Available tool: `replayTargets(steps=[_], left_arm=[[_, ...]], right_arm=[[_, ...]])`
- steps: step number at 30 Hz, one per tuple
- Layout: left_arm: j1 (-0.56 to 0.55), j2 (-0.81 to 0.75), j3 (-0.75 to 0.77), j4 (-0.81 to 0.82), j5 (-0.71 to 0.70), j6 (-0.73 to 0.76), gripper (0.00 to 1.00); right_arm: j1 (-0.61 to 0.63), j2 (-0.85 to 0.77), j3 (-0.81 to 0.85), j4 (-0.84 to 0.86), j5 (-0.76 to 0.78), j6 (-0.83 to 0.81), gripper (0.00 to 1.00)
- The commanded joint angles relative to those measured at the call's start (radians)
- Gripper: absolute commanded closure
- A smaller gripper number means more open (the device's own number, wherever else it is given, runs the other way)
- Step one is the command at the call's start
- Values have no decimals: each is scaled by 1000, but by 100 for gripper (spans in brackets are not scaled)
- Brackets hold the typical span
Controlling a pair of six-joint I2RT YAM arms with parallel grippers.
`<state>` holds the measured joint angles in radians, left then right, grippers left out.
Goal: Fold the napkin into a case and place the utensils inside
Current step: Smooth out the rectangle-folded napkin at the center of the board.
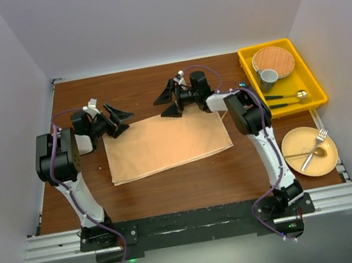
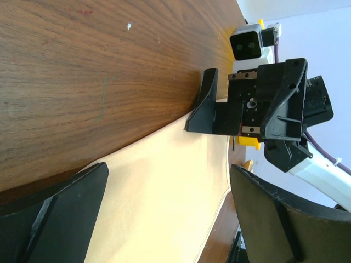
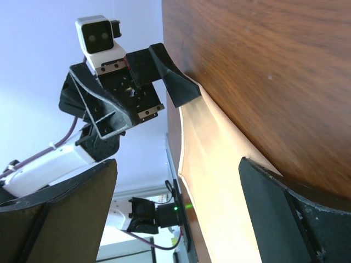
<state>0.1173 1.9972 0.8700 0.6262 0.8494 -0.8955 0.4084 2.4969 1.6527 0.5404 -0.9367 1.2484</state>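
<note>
Both jaws wide, empty, by far edge of napkin (image 1: 168, 143)

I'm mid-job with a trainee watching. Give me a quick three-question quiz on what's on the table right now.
1. True or false: the left claw and the right claw both stand open by the far edge of the napkin, gripping nothing.
2. Short answer: what stands in the yellow tray beside the wood-toned plate?
3. Where does the fork lie? A on the napkin; B on the round yellow plate; C in the yellow tray.
Key: 1 true; 2 the grey cup; 3 B.
</note>
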Motion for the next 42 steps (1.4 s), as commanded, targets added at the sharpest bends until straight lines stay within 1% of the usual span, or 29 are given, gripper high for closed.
replayTargets(steps=[1,5,9,17,21,23,27,36,42], left_arm=[[13,26,11,-92,-64,63,0],[13,29,15,-102,-61,70,0],[15,31,14,-102,-64,70,0],[13,31,23,-117,-62,79,0],[15,35,32,-129,-64,89,0],[15,40,37,-134,-64,89,0],[13,41,41,-134,-61,86,0],[21,34,37,-146,-59,92,0],[30,40,35,-146,-61,84,0]], right_arm=[[-60,-17,-41,-57,-43,-41,2],[-111,-12,-31,-100,-73,-90,2],[-143,-6,-7,-189,-85,-168,2],[-200,-29,-36,-316,-99,-300,2],[-229,-32,-30,-420,-100,-412,2],[-241,-30,-24,-448,-99,-443,2],[-264,-24,-24,-461,-99,-466,2],[-309,-13,-8,-565,-94,-561,2],[-318,-6,9,-579,-86,-573,2]])
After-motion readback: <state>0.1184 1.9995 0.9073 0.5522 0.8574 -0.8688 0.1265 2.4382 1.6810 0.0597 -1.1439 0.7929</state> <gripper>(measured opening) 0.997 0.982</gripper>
